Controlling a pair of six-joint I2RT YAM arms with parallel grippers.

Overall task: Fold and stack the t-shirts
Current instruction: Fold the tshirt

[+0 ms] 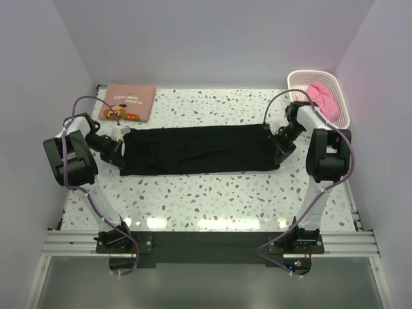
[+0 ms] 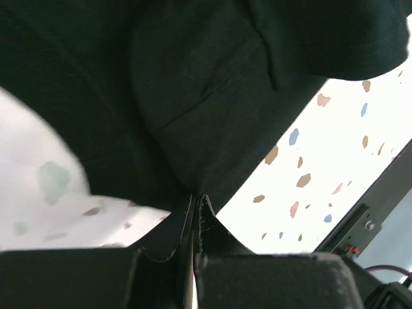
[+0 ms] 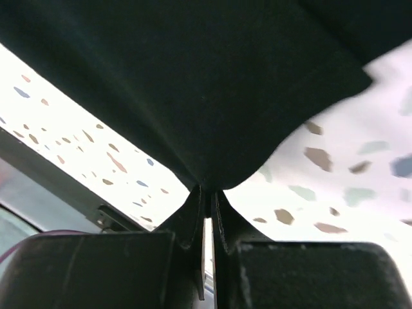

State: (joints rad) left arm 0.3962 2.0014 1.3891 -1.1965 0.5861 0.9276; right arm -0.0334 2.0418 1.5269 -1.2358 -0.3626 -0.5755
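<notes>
1. Your black t-shirt (image 1: 199,151) lies stretched in a long band across the middle of the speckled table (image 1: 212,199).
2. Your left gripper (image 2: 195,215) is pinched tight on its left end, and your right gripper (image 3: 207,209) on its right end.
3. The salmon-pink t-shirt (image 1: 132,100) lies folded at the far left. The bright pink t-shirt (image 1: 324,100) sits in the basket (image 1: 299,78) at the far right.

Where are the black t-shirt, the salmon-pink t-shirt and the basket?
black t-shirt (image 1: 199,151): top external view, middle of the spread cloth.
salmon-pink t-shirt (image 1: 132,96): top external view, plain upper part of it.
basket (image 1: 309,73): top external view, far rim.
</notes>
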